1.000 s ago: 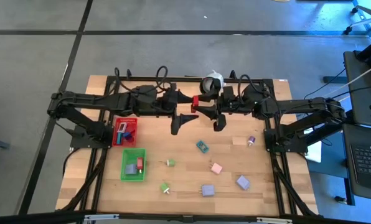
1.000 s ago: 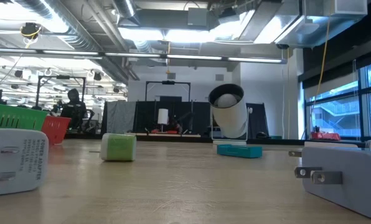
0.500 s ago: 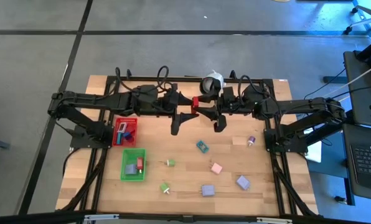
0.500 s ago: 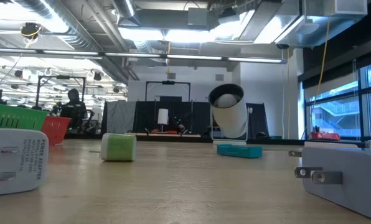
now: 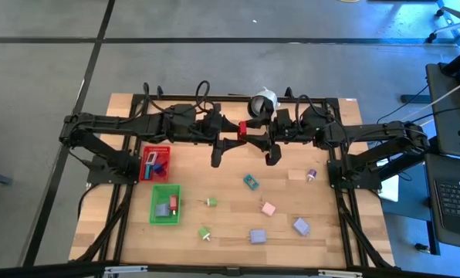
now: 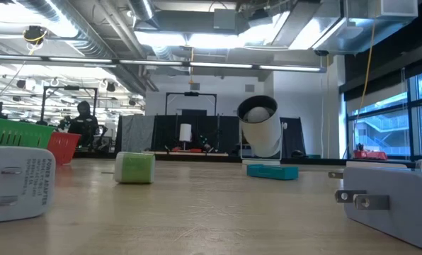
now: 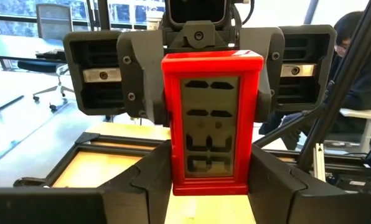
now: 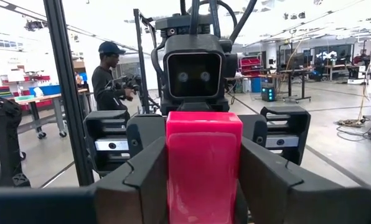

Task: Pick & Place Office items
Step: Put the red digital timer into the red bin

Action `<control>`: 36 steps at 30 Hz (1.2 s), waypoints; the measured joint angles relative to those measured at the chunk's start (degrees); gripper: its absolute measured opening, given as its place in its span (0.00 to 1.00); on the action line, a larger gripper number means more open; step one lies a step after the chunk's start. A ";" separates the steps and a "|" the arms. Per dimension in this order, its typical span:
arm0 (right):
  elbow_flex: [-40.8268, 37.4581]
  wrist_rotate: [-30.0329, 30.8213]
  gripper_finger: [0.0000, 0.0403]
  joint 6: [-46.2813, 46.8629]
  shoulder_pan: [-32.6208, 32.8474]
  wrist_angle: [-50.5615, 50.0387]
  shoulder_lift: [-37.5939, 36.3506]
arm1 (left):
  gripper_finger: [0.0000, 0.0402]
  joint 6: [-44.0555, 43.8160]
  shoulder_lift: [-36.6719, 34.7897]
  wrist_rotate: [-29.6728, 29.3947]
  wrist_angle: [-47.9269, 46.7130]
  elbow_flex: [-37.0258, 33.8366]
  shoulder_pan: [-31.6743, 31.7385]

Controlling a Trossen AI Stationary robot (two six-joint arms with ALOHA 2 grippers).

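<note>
A small red box with a grey display (image 7: 211, 124) hangs in mid-air over the table's far middle (image 5: 243, 127), between my two grippers, which face each other. My left gripper (image 7: 211, 177) reaches it from the table's left (image 5: 231, 134) and sees its display face. My right gripper (image 8: 203, 180) reaches it from the table's right (image 5: 256, 133) and sees its plain red back (image 8: 203, 149). Each gripper is shut on the box. Other office items lie loose on the wood: a teal block (image 5: 251, 181), a pink block (image 5: 268, 208) and a lavender block (image 5: 257, 235). My left gripper pinches the red box between its two fingers, by the box's two long sides (image 7: 168, 165) at the end nearer that gripper. The fingers come level, from the table's left. The box is clear of the table. My right gripper pinches the same box by its two side faces (image 8: 170, 174), one finger on each side. The fingers come about level, from the table's right. The box stands between both grippers, lifted clear.
A red tray (image 5: 144, 167) and a green tray (image 5: 157, 207) with pieces in them stand at the left. Green pins (image 5: 210, 202) lie mid-table. A white round object (image 5: 262, 100) sits at the far edge. A person (image 8: 108, 74) stands beyond the table.
My left gripper's fingers have drawn together from wide apart onto the red box, taking hold of it. Both arms and the box have stayed in place.
</note>
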 joint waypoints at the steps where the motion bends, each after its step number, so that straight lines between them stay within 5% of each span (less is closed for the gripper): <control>1: 0.01 0.01 0.47 0.12 0.00 -0.17 0.00 | 0.41 0.04 0.00 0.11 -0.02 0.00 0.00; 14: 0.04 0.35 0.74 6.93 -1.87 -6.42 -1.56 | 0.40 -3.51 0.02 -0.40 -0.42 0.00 0.63; 19: 0.00 0.63 0.85 10.59 -3.00 -13.51 -4.60 | 0.40 -5.03 -0.04 -5.75 -3.80 0.07 0.53; 27: 0.00 3.10 0.89 14.60 -3.52 -29.33 -11.76 | 0.40 -13.80 -0.31 -17.40 -32.38 0.09 1.73; 36: 0.02 11.04 0.89 16.74 -3.44 -43.65 -13.46 | 0.40 -22.91 -2.79 -14.32 -71.77 -6.64 4.23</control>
